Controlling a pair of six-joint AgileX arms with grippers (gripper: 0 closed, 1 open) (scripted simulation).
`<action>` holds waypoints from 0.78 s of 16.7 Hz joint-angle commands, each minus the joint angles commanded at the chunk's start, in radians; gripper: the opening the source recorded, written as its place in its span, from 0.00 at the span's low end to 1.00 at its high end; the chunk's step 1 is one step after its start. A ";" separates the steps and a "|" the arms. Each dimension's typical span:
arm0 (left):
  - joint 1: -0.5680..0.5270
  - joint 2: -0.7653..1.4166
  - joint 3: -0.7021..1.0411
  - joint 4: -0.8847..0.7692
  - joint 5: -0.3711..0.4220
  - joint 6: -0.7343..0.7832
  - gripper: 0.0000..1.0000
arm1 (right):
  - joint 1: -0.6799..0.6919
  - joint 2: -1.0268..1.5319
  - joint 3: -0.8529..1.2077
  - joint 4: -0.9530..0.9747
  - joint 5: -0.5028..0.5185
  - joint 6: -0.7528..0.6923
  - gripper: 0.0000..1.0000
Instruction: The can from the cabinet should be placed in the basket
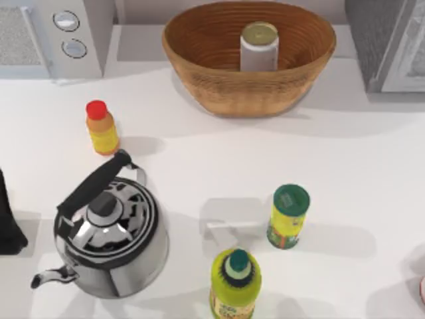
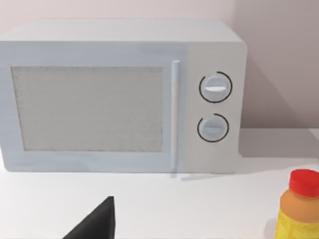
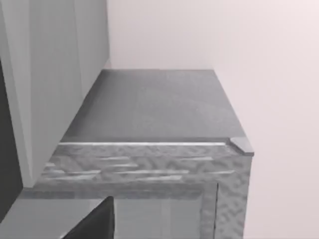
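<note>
White table: can upright in basket, kettle well apart

The can stands upright in the basket at the table's far edge, the microwave in its far-left corner, the kettle near-left.

can upright inside wicker basket

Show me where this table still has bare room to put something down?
Bare patches: the right side, between the basket and the green-lidded shaker, and the middle, between the red-capped bottle and that shaker. It is crowded at the front, where the kettle, green-capped bottle and shaker cluster.
</note>
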 joint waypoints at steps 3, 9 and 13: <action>0.000 0.000 0.000 0.000 0.000 0.000 1.00 | 0.062 0.001 0.007 -0.002 0.058 0.000 1.00; 0.000 0.000 0.000 0.000 0.000 0.000 1.00 | 0.411 0.009 0.026 -0.022 0.411 -0.002 1.00; 0.000 0.000 0.000 0.000 0.000 0.000 1.00 | 0.753 0.004 0.025 -0.038 0.752 -0.005 1.00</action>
